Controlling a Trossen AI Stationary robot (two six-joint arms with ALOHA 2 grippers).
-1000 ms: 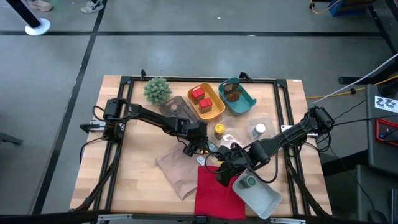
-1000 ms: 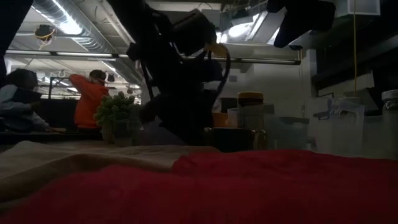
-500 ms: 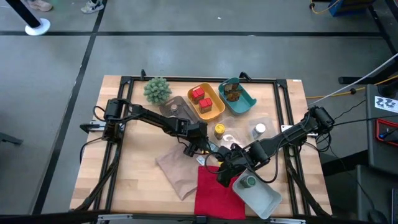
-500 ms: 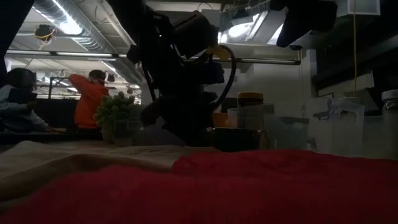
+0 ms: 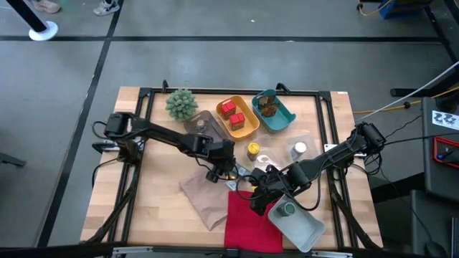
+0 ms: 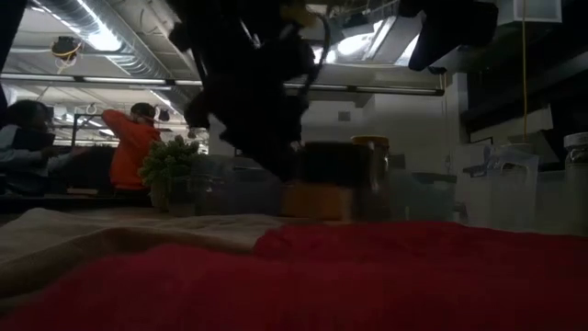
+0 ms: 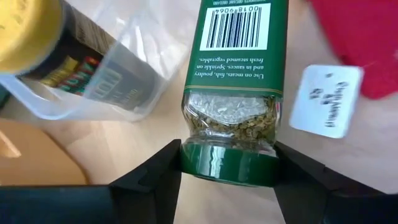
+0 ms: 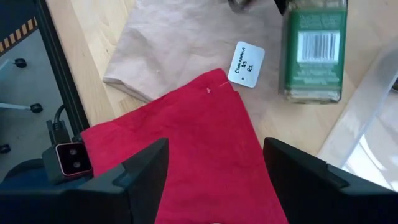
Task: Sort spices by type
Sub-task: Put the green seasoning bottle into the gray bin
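My left gripper (image 7: pixel 229 158) is shut on a green-capped spice jar (image 7: pixel 239 62) with a green barcode label, just above the table's middle (image 5: pixel 228 173). The right wrist view shows the same jar (image 8: pixel 314 50) beside a white tag (image 8: pixel 246 64). My right gripper (image 5: pixel 262 197) stands open over the red cloth (image 8: pixel 205 155), touching nothing. A yellow-capped jar (image 7: pixel 37 37) stands in a clear tray (image 5: pixel 253 150). Two red tins (image 5: pixel 231 113) sit in the orange tray. My left gripper pinches the jar's green cap (image 7: pixel 227 167) between its two fingers (image 7: pixel 163 167), one on each side of the cap. The fingers come slanting down from the table's left. The jar hangs tilted, its bottom pointing away from the gripper, lifted off the table.
A teal tray (image 5: pixel 281 115) with brown jars sits at the far right, and a white-capped jar (image 5: pixel 299 149) stands nearer. A grey-blue tray (image 5: pixel 301 226) at the near right holds a green-capped jar (image 5: pixel 287 209). A tan cloth (image 5: pixel 204 193) and the spiky plant (image 5: pixel 181 104) lie on the left.
My left gripper has risen with the green-capped jar and drawn slightly toward the table's left. The jar, which stood low behind the red cloth in the low view, now hangs higher, off the table. My right arm has kept still.
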